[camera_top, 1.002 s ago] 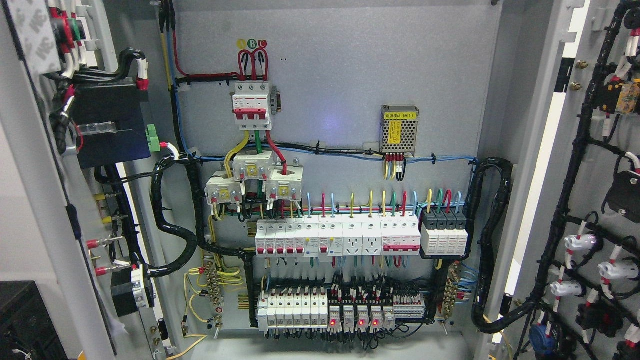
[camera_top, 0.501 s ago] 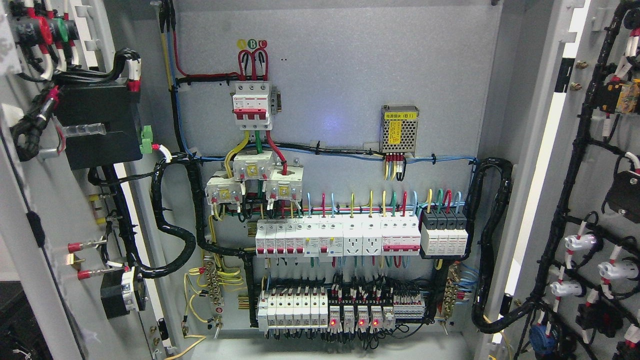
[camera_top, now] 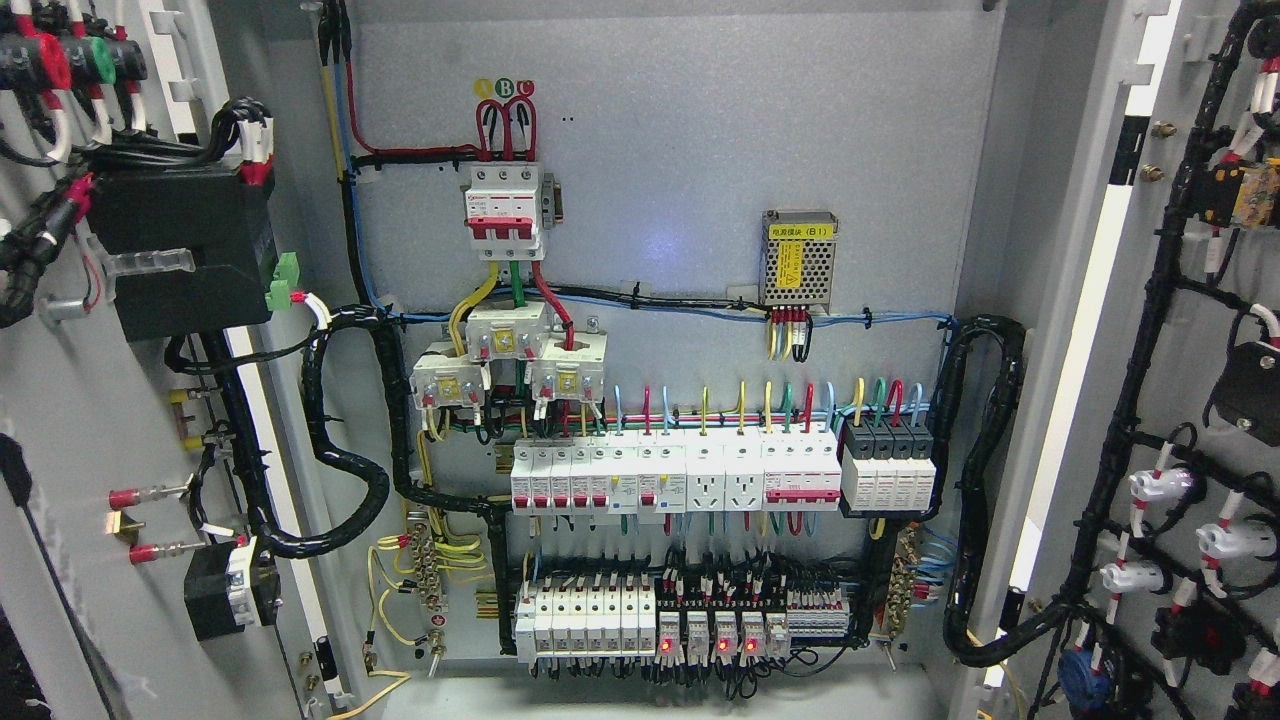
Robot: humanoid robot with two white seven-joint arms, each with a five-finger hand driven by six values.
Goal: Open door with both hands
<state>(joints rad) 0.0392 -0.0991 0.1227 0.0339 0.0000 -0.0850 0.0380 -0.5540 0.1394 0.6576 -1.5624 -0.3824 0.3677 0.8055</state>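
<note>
Grey steel fills my view: the electrical cabinet (camera_top: 700, 150) stands wide open before me, its left door (camera_top: 80, 450) swung out at the picture's left edge and its right door (camera_top: 1180, 400) swung out at the right edge. Neither of my hands shows anywhere in the frame, so I cannot tell whether their fingers are apart or together, and I have no hand against which to place things.

On the back panel a white main breaker (camera_top: 507, 212) with red levers sits high and left of centre, fed by red, green and yellow wires. A small perforated power supply (camera_top: 798, 258) with a yellow label is mounted to its right. Below them runs a row of white circuit breakers (camera_top: 675, 478), and under that a lower row of terminals (camera_top: 690, 622) with three red lamps lit. Black cable looms (camera_top: 985, 490) curve down both sides of the panel. The left door's inner face carries a black box (camera_top: 185, 250) and wiring; the right door's inner face carries black harnesses and white connectors (camera_top: 1160, 487).
</note>
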